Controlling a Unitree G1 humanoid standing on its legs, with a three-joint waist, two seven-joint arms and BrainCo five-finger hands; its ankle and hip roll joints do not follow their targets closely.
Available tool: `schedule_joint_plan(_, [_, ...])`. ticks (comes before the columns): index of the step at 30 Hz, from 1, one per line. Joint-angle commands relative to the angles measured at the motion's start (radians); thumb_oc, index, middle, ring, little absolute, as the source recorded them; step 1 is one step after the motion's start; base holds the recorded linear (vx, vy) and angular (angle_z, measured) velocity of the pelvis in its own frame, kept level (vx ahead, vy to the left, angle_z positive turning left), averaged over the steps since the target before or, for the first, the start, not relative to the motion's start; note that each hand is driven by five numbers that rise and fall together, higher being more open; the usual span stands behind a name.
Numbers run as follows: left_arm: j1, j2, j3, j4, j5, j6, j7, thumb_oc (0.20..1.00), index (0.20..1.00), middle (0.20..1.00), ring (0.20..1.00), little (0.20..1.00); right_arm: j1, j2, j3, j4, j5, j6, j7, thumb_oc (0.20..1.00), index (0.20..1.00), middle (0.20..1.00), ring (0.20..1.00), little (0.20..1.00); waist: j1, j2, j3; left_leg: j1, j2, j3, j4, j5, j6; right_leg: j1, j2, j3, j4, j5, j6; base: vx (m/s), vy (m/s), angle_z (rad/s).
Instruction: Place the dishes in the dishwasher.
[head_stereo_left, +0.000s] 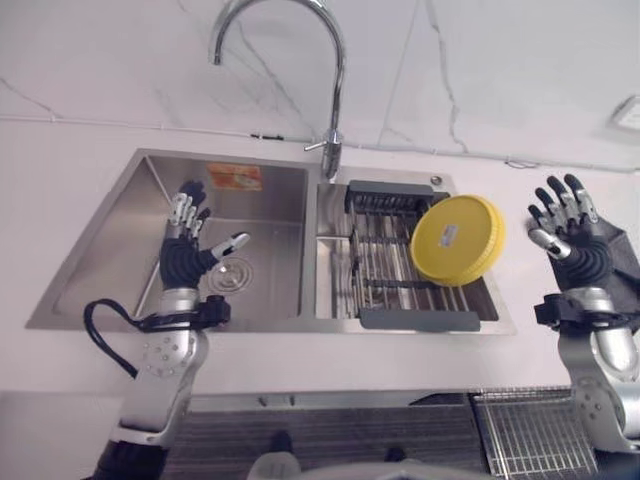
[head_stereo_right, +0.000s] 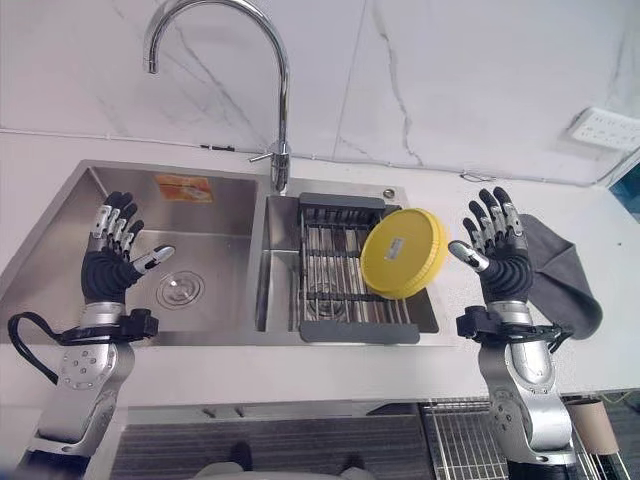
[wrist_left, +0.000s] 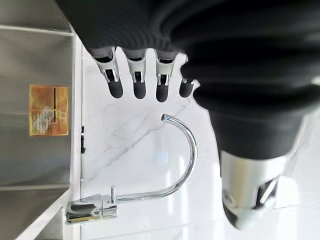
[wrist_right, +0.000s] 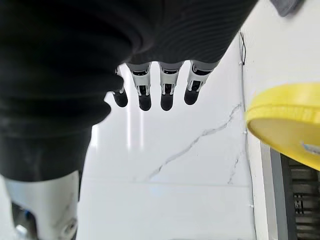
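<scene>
Here, a yellow plate (head_stereo_right: 404, 252) leans tilted on the dark dish rack (head_stereo_right: 345, 280) in the right basin of the steel double sink (head_stereo_right: 60, 250), right of centre in the frame. Just right of it, over the white counter (head_stereo_right: 400, 365), the right hand (head_stereo_right: 498, 250) is raised with fingers spread wide, holding nothing. A grey cloth (head_stereo_right: 565, 275) lies behind it. At the left, the left hand (head_stereo_right: 112, 255) hovers over the left basin, also spread and empty. The curved faucet (head_stereo_right: 250, 60) rises at upper centre.
</scene>
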Motion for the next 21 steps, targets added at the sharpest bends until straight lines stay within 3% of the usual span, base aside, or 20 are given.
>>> schedule_joint_plan(1, [-0.042, -0.022, 0.041, -0.058, 0.015, -0.043, 0.007, 1.000, 1.000, 1.000, 1.000, 1.000, -0.066, -0.050, -0.036, -0.050, -0.032, -0.068, -0.050, 1.000, 1.000, 1.000, 1.000, 1.000, -0.021, 0.081, -0.043, 0.036, 0.080, -0.033, 0.007, -0.030, -0.025, 0.001, 0.033, 0.028, 0.006, 0.023, -0.005, 0.09, -0.072, -0.08])
schedule_joint_plan(3, [-0.044, -0.020, 0.038, -0.052, 0.024, -0.042, 0.016, 1.000, 1.000, 1.000, 1.000, 1.000, -0.083, -0.070, -0.047, -0.033, -0.050, -0.019, -0.075, 1.000, 1.000, 1.000, 1.000, 1.000, -0.025, 0.087, -0.051, 0.042, 0.084, -0.029, 0.007, -0.031, -0.028, 0.005, 0.046, 0.045, 0.006, 0.008, -0.017, 0.06, -0.046, -0.13])
schedule_joint_plan(8, [-0.041, -0.020, 0.037, -0.044, 0.020, -0.033, 0.027, 1.000, 1.000, 1.000, 1.000, 1.000, -0.085, -0.100, -0.085, -0.025, -0.033, 0.012, -0.099, 1.000, 1.000, 1.000, 1.000, 1.000, -0.037, 0.092, -0.062, 0.048, 0.095, -0.020, 0.007, -0.033, -0.039, 0.010, 0.056, 0.057, 0.006, -0.008, -0.027, 0.02, -0.045, -0.04])
schedule_joint_plan(9, [-0.039, -0.022, 0.034, -0.043, 0.024, -0.034, 0.029, 1.000, 1.000, 1.000, 1.000, 1.000, -0.084, -0.095, -0.089, -0.017, -0.025, 0.018, -0.092, 1.000, 1.000, 1.000, 1.000, 1.000, -0.038, 0.093, -0.064, 0.049, 0.097, -0.020, 0.007, -0.034, -0.041, 0.010, 0.058, 0.057, 0.006, -0.009, -0.028, 0.02, -0.043, 0.00])
schedule_joint_plan(10, [-0.037, -0.022, 0.033, -0.037, 0.029, -0.040, 0.023, 1.000, 1.000, 1.000, 1.000, 1.000, -0.080, -0.094, -0.086, -0.008, 0.002, 0.062, -0.025, 1.000, 1.000, 1.000, 1.000, 1.000, -0.039, 0.092, -0.067, 0.049, 0.099, -0.020, 0.007, -0.035, -0.044, 0.010, 0.059, 0.059, 0.006, -0.011, -0.029, 0.02, -0.043, 0.00])
schedule_joint_plan(14, [-0.039, -0.013, 0.030, -0.037, 0.082, -0.080, 0.009, 1.000, 1.000, 1.000, 1.000, 1.000, -0.094, -0.110, -0.079, 0.042, 0.026, 0.104, -0.037, 1.000, 1.000, 1.000, 1.000, 1.000, -0.036, 0.088, -0.072, 0.049, 0.109, -0.017, 0.007, -0.032, -0.051, 0.010, 0.061, 0.048, 0.006, -0.013, -0.032, 0.00, -0.029, 0.01])
schedule_joint_plan(21, [-0.066, 0.001, 0.011, -0.015, 0.099, -0.094, 0.025, 1.000, 1.000, 1.000, 1.000, 1.000, -0.155, -0.123, -0.041, 0.129, 0.063, 0.160, 0.003, 1.000, 1.000, 1.000, 1.000, 1.000, -0.021, 0.087, -0.077, 0.053, 0.119, -0.021, 0.007, -0.030, -0.058, 0.021, 0.065, 0.031, 0.006, -0.020, -0.037, 0.00, -0.004, 0.00])
